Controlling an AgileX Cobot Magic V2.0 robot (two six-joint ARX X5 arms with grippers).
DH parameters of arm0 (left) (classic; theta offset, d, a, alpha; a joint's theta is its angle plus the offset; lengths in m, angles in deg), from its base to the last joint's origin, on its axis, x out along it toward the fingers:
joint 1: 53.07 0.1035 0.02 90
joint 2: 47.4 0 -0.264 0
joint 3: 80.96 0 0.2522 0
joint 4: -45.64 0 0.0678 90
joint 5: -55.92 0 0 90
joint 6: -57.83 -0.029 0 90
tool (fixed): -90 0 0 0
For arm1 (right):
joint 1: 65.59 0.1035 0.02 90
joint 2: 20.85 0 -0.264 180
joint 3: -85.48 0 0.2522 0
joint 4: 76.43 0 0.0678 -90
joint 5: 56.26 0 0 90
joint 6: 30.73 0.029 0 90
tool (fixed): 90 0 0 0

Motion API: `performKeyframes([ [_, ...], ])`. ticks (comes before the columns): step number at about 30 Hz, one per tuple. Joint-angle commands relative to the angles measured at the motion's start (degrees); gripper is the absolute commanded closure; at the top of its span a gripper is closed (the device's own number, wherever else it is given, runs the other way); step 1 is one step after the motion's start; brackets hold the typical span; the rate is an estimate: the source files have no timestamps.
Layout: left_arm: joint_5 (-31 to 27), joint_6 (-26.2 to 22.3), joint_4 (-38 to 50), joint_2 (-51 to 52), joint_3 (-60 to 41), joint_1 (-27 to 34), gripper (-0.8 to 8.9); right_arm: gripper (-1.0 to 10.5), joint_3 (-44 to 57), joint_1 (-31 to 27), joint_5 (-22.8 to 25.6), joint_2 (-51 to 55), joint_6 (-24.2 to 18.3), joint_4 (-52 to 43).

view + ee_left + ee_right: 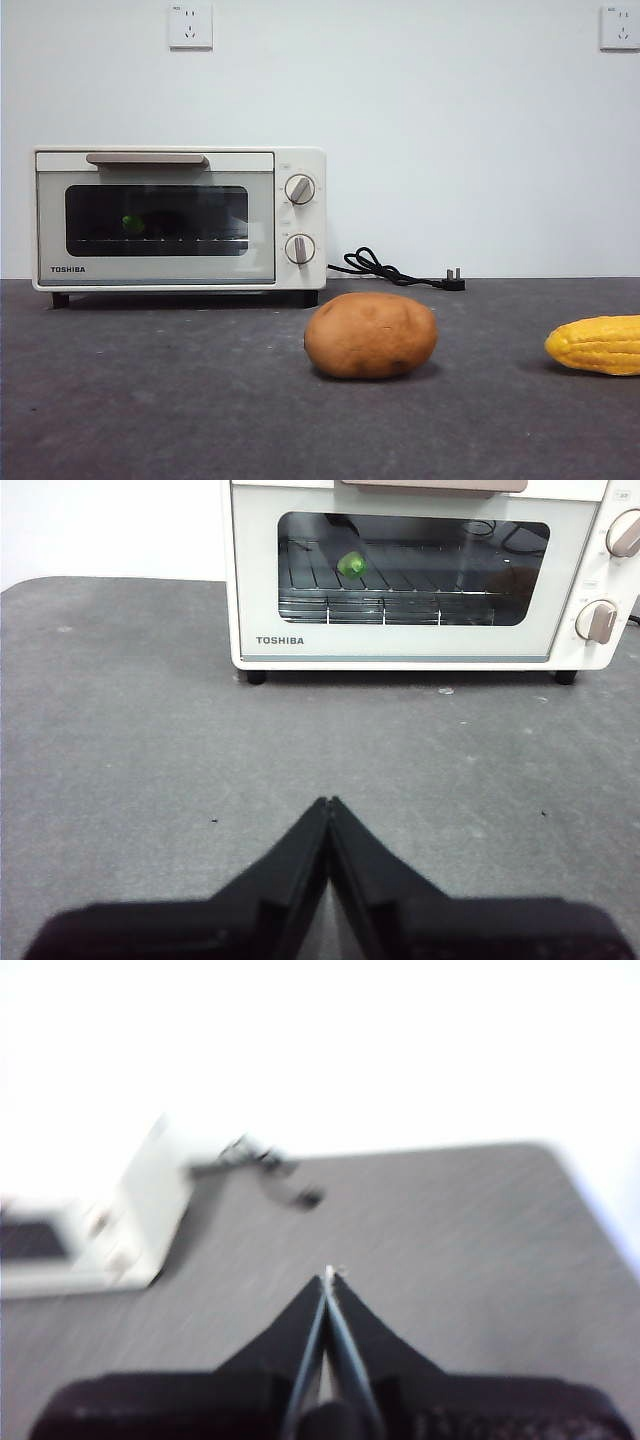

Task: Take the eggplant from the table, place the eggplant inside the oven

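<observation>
Oven (pixel 180 220) at the back left of the table (pixel 150 400), door closed; through its dark glass you see the eggplant (pixel 132 224) lying on the wire rack inside, toward the left end. Only its bright green stem cap stands out clearly; the dark body merges with the shadowed interior. In the left wrist view the same green cap (pixel 351 565) sits on the thin metal bars of the rack (pixel 400 605), behind the window.

The oven has a smooth cream-white casing, a flat beige bar handle (pixel 146 158) across the top of the door and two round knobs (pixel 300 189) stacked on its right side. A black power cord (pixel 385 268) lies coiled on the table just beside it, plug unconnected.

In front, you find a brown potato (pixel 371 335), rounded and matte with faint dimples, and at the right edge a yellow corn cob (pixel 598 344) with a bumpy kerneled surface. Both rest on the dark grey, slightly mottled tabletop, well apart from each other.

Your left gripper (pixel 328 802) hangs above bare table facing the oven, jaws pressed together and empty. Your right gripper (pixel 329 1273), seen in a blurred picture, likewise has its jaws together, holding nothing.
</observation>
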Motion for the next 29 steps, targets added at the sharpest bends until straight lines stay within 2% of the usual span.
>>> performKeyframes([
  [1,0.0,0.52,0.57,-0.02,-0.55,-0.2,8.17,9.5,0.35,-3.37,0.13,2.54,-2.38,-2.08],
  [8,0.0,0.52,0.57,-0.02,-0.55,-0.2,8.18,9.5,0.72,-6.54,0.09,6.93,-2.56,-3.96],
  [11,0.0,0.52,0.57,-0.02,-0.55,-0.2,8.17,9.5,4.42,-6.56,-0.15,9.01,-2.58,-8.07],
  [16,0.0,0.52,0.57,-0.02,-0.55,-0.2,8.17,9.5,18.73,-6.54,-4.33,14.91,-2.56,-21.59],
  [21,0.0,0.52,0.57,-0.02,-0.55,-0.2,8.17,9.5,37.38,-6.54,-9.16,21.99,-2.51,-34.25],
  [29,0.0,0.52,0.57,-0.02,-0.55,-0.2,8.17,9.5,62.53,-6.54,-15.65,31.17,-2.29,-49.55],
])
